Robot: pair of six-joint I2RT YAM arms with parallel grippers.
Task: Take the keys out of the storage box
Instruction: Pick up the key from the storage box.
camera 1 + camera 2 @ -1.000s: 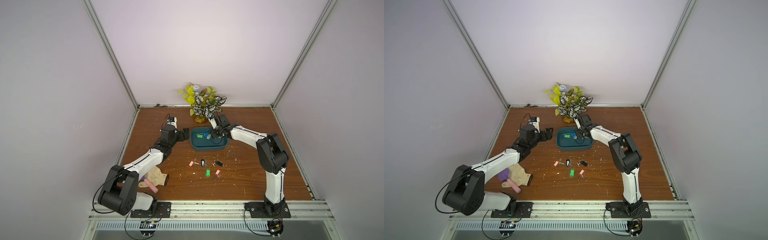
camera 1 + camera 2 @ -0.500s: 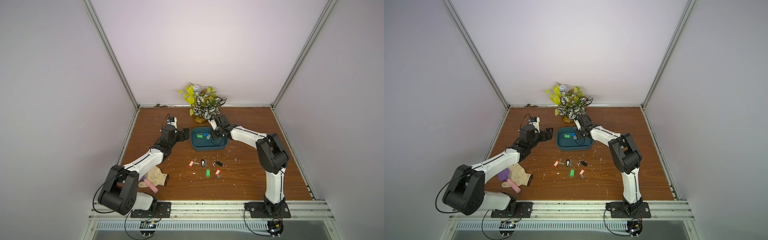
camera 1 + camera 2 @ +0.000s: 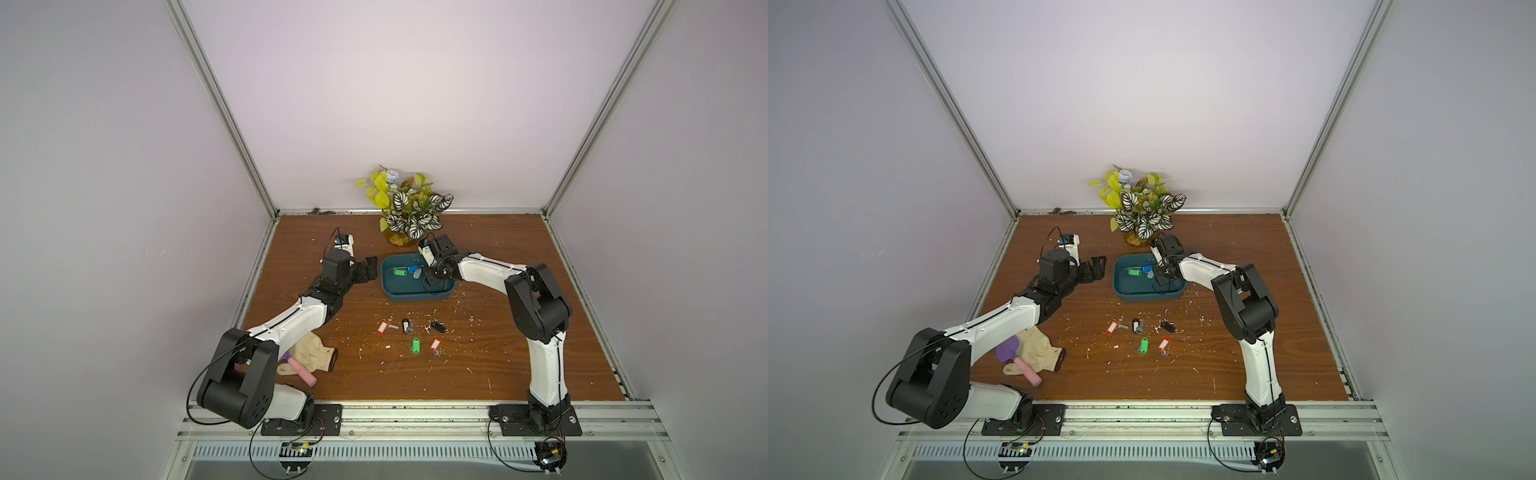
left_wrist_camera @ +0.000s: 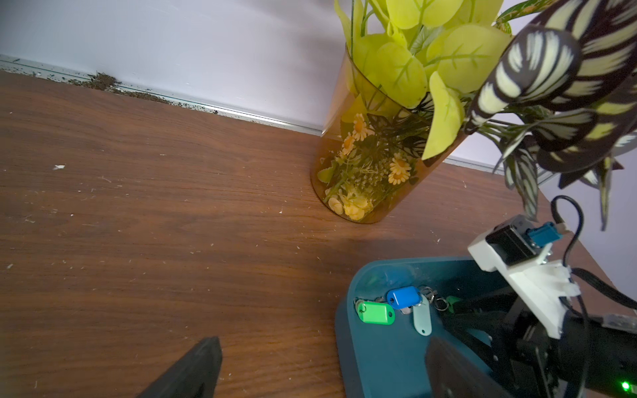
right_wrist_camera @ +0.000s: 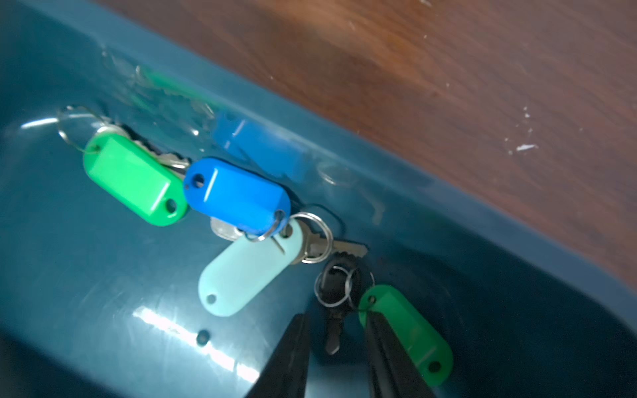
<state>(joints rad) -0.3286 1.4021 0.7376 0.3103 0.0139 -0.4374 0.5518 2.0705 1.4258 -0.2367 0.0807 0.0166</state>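
No legible text, labels, brands, numbers or signs anywhere

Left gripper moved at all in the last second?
No. In both top views the left gripper sits where it was, open, beside the end of the box, with the same gap to the plant pot.

Four keys (image 5: 238, 196) lie in the storage box (image 3: 415, 296), set just in front of the potted plant (image 3: 411, 208); five keys (image 3: 406, 325) lie on the table (image 3: 519, 365) before the box, a glove (image 3: 313, 353) to their left.

right end effector (image 3: 430, 281) inside storage box (image 3: 415, 297), five keys (image 3: 416, 345) outside
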